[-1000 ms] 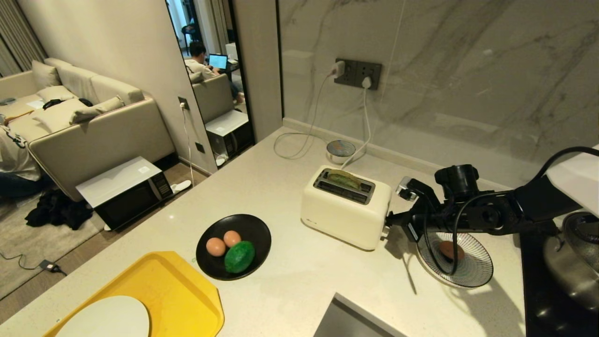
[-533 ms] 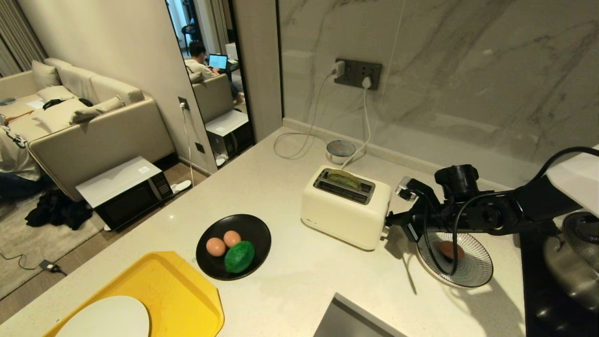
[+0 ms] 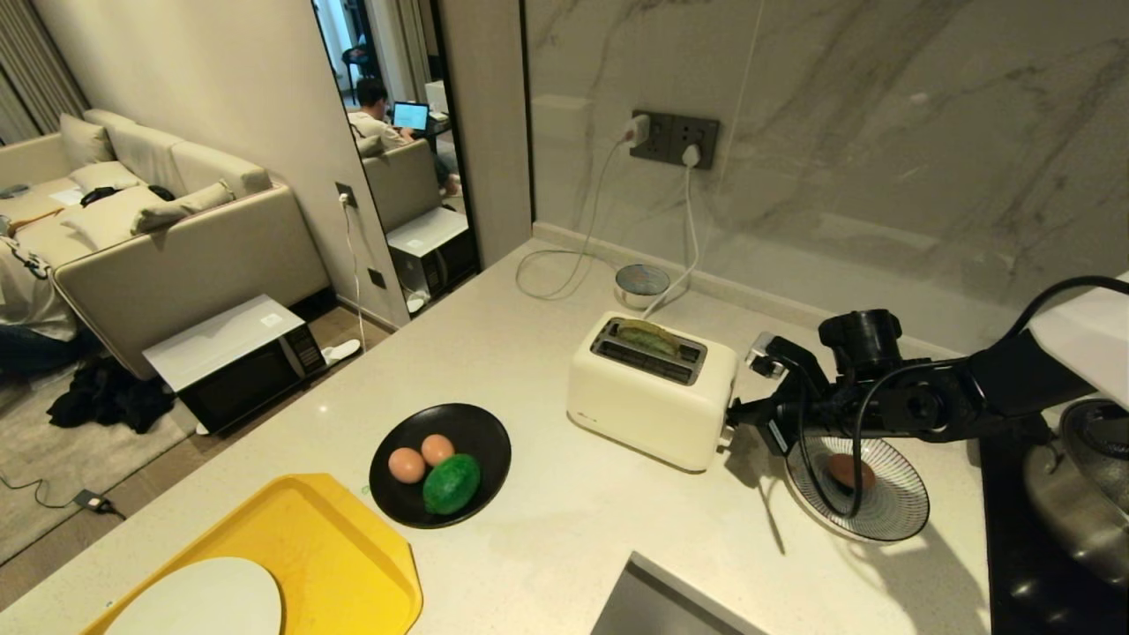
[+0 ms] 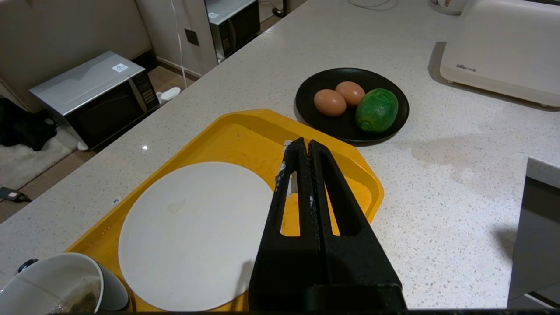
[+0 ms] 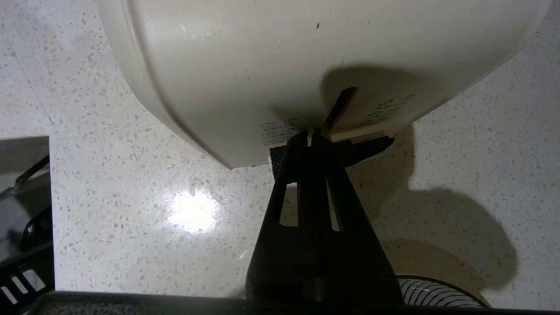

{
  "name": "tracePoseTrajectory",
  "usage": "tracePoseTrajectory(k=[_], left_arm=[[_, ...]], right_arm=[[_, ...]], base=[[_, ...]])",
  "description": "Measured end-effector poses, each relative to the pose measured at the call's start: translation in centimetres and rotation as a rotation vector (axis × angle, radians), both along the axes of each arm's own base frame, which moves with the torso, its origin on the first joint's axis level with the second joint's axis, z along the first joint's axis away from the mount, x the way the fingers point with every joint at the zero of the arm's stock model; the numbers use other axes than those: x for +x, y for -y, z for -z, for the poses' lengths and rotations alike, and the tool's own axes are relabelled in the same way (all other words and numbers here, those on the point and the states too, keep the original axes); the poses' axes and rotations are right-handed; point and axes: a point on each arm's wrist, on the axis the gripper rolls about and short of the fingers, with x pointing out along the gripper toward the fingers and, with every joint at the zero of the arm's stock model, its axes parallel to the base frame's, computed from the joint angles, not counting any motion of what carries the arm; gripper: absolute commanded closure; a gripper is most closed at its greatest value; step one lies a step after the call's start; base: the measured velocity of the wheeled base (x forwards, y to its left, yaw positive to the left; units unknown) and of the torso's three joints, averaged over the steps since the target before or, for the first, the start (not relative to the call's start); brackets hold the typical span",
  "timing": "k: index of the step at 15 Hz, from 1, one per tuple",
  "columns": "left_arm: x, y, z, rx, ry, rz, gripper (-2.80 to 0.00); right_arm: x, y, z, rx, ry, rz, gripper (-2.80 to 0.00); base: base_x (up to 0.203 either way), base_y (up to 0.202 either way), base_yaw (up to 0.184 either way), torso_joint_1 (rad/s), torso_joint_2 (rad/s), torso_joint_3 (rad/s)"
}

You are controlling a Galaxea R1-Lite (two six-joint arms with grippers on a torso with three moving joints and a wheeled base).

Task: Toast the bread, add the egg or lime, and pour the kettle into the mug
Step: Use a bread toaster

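The pale green bread (image 3: 648, 335) sits down in a slot of the cream toaster (image 3: 653, 401). My right gripper (image 3: 736, 414) is shut at the toaster's right end. In the right wrist view its tips (image 5: 309, 136) meet the black lever (image 5: 372, 146), low on the toaster (image 5: 306, 57). Two eggs (image 3: 407, 465) and the lime (image 3: 452, 483) lie on a black plate (image 3: 476, 428). Another egg (image 3: 851, 472) rests on a striped plate (image 3: 891, 520). My left gripper (image 4: 305, 144) hangs shut and empty over the yellow tray (image 4: 245, 131). The mug (image 4: 57, 288) stands on the tray. The kettle is out of view.
A white round plate (image 4: 192, 232) lies on the tray. A steel pot (image 3: 1085, 494) sits on the black hob at the right. Cords run from the wall socket (image 3: 675, 139) past a small round base (image 3: 642, 280). A sink edge (image 3: 653, 600) is at the front.
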Motion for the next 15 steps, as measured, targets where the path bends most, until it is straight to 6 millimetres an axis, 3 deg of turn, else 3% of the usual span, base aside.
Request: tracePoseTrajectory(k=[15], left_arm=[[0.00,0.00,0.00,-0.001,0.000,0.000,0.00]], right_arm=[[0.01,-0.06,-0.13,0.000,0.004,-0.002,0.00]], base=[[0.000,0.000,0.000,0.000,0.00,0.000]])
